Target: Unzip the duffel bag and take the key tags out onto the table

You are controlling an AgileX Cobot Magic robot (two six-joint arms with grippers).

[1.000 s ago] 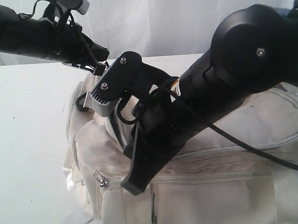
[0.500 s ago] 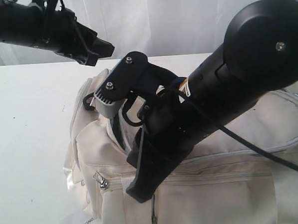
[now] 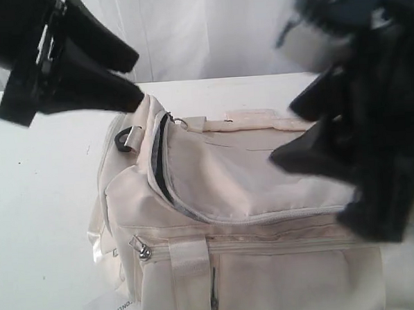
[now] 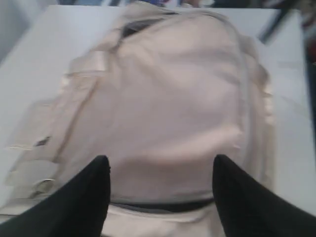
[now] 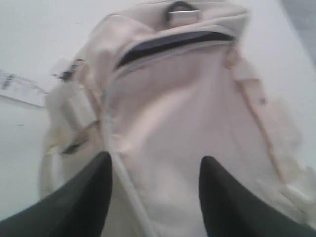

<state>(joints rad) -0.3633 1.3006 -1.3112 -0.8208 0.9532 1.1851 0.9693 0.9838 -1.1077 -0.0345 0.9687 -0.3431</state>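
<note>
The cream duffel bag [image 3: 252, 215] lies on the white table [image 3: 43, 205]. Its top zipper gapes at the left end, a dark slit [image 3: 160, 157] showing grey lining. No key tags are in view. My left gripper [image 3: 139, 81] hangs open above the bag's left end, touching nothing. The left wrist view has its black fingers [image 4: 94, 197] spread over the duffel bag [image 4: 168, 98]. My right gripper [image 3: 282, 136], blurred, is open above the bag's right half. In the right wrist view its fingers [image 5: 89, 197] straddle pale fabric below the dark zipper opening [image 5: 173, 43].
A black D-ring [image 3: 125, 140] sits at the bag's left end. A metal pull [image 3: 143, 253] hangs by the front pocket zipper. A printed paper label [image 3: 111, 309] lies at the bag's front left corner. White curtain stands behind the table.
The right arm has lifted off the bag's top and swung to the right, uncovering the top flap. The left gripper has risen and come nearer the camera. The bag has not shifted.
</note>
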